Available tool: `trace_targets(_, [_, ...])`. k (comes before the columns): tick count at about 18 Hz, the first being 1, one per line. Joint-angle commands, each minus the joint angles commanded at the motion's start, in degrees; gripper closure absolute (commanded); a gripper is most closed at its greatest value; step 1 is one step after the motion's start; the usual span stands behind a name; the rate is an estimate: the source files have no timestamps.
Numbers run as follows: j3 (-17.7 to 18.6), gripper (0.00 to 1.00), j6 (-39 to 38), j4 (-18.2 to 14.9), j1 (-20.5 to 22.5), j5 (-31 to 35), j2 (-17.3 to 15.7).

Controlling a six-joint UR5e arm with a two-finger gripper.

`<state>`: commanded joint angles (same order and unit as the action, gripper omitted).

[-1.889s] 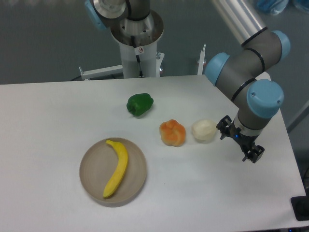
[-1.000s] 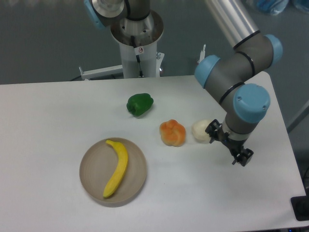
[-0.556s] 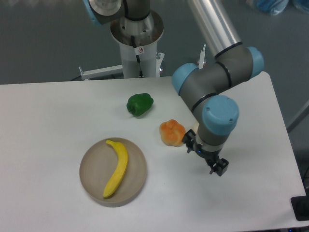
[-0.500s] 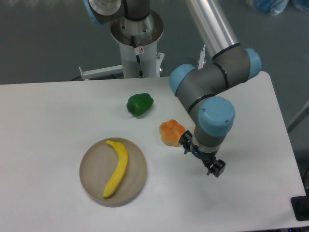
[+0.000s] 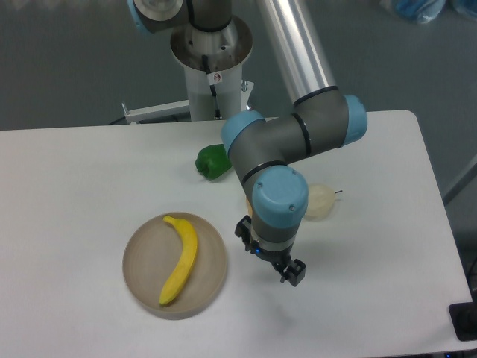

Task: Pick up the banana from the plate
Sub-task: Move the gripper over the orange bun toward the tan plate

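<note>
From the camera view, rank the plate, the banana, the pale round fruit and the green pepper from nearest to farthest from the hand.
Hand sits just right of the plate.
1. Plate: its right rim is close to the left of the hand.
2. Pale round fruit: up and right, partly behind the arm.
3. Banana: left, lying on the plate; too close to call with the fruit.
4. Green pepper: farthest, toward the back.

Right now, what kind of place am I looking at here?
Probably a robotics lab: an industrial arm on a pedestal works over a plain white table, where a banana on a plate is set out like test props.
</note>
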<state>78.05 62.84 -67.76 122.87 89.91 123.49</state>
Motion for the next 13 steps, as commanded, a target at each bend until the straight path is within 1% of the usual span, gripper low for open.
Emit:
trace_targets(2, [0.44,0.00,-0.96,0.00,-0.61,0.00,0.09])
trace_targets(7, [0.44,0.00,-8.87,-0.09,-1.50,-0.17,0.09])
trace_targets(11, [0.61,0.00,-10.54,-0.09,-2.28,-0.17,0.09])
trace_targets(12, [0.70,0.00,-12.46,0.00,-2.55,-0.26,0.18])
trace_targets(13, [0.62,0.00,-16.05,0.00,-2.81,-0.35,0.61])
